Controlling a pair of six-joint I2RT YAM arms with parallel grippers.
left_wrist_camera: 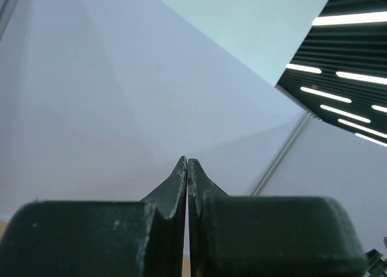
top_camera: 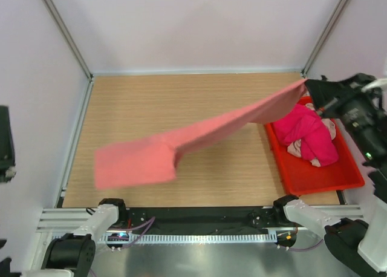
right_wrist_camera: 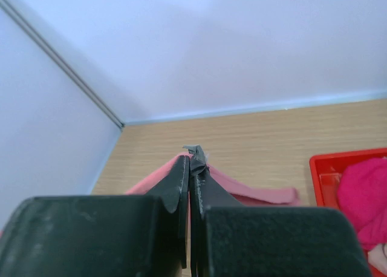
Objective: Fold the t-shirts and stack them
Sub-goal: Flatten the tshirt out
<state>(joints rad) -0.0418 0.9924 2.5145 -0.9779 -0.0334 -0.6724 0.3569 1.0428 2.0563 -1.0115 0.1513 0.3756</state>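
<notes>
1. White walls stand around a wooden desk (top_camera: 151, 107).
2. High above its right side, the right gripper (top_camera: 311, 87) is closed tight on one corner of the salmon shirt (top_camera: 181, 145).
3. From there the salmon shirt stretches down to the left, with its wide end low over the front left of the desk.
4. Beside it, a red bin (top_camera: 314, 179) holds a crumpled magenta shirt (top_camera: 308, 135) and a pale pink shirt (top_camera: 295, 149).
5. Pointing up at the wall, the left gripper (left_wrist_camera: 187, 168) has its fingers pressed together, and I see nothing held.

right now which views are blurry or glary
Top external: the pink shirt is smeared by motion, worst at its left end. Left wrist: bright ceiling lights flare top right, the close jaws soft. Right wrist: jaws out of focus, table and bin sharper.
</notes>
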